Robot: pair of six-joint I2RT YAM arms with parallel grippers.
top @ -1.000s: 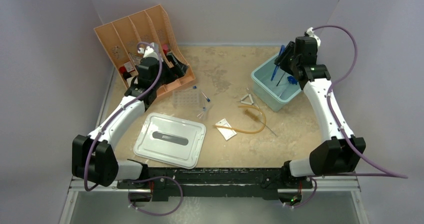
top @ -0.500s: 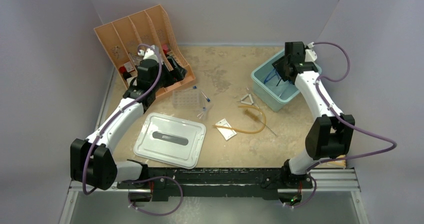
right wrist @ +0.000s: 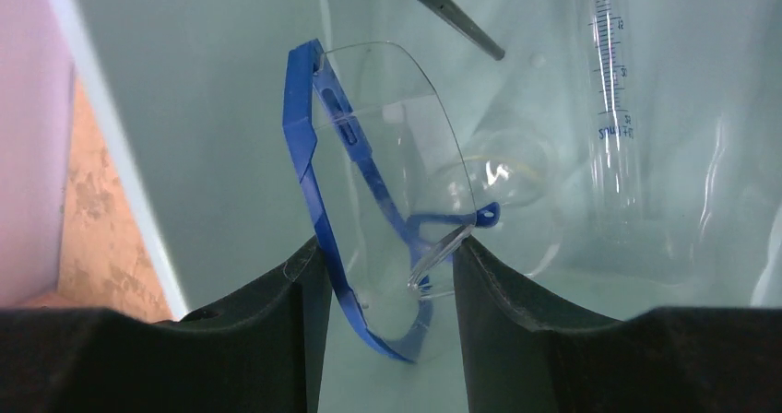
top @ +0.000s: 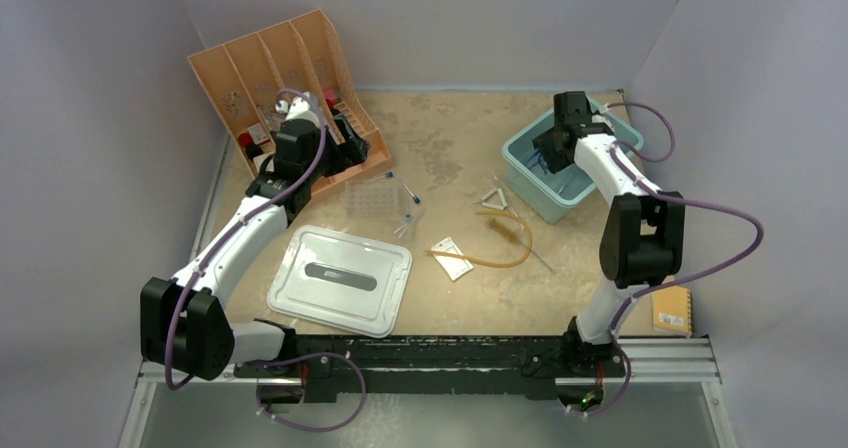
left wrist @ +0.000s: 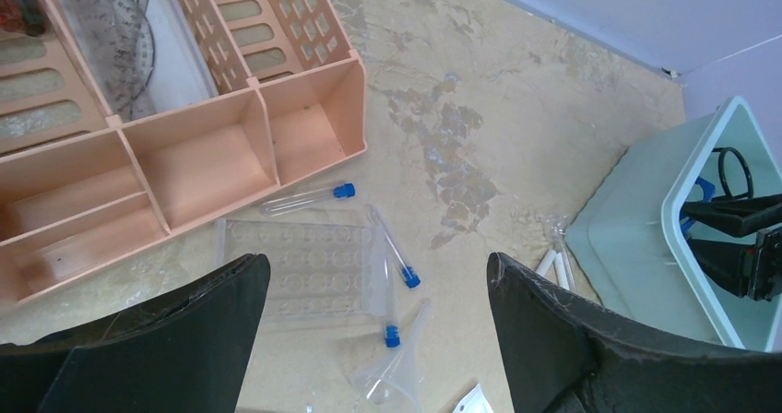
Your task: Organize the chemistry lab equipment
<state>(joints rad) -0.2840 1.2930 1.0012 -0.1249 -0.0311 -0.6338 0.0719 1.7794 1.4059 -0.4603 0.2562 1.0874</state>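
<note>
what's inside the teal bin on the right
In the teal bin: blue safety glasses gripped by the right hand, a clear graduated cylinder and a black wire ring. The hand and arm cover much of the bin's floor from above.

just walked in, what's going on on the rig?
The right gripper is down in the teal bin, closed on blue-framed safety glasses, next to a graduated cylinder. The left gripper hangs open and empty above the front right part of the peach organizer, near the clear tube rack and loose blue-capped tubes. The amber hose, wire triangle and small packet lie untouched on the table; the grey lid lies near left.
</note>
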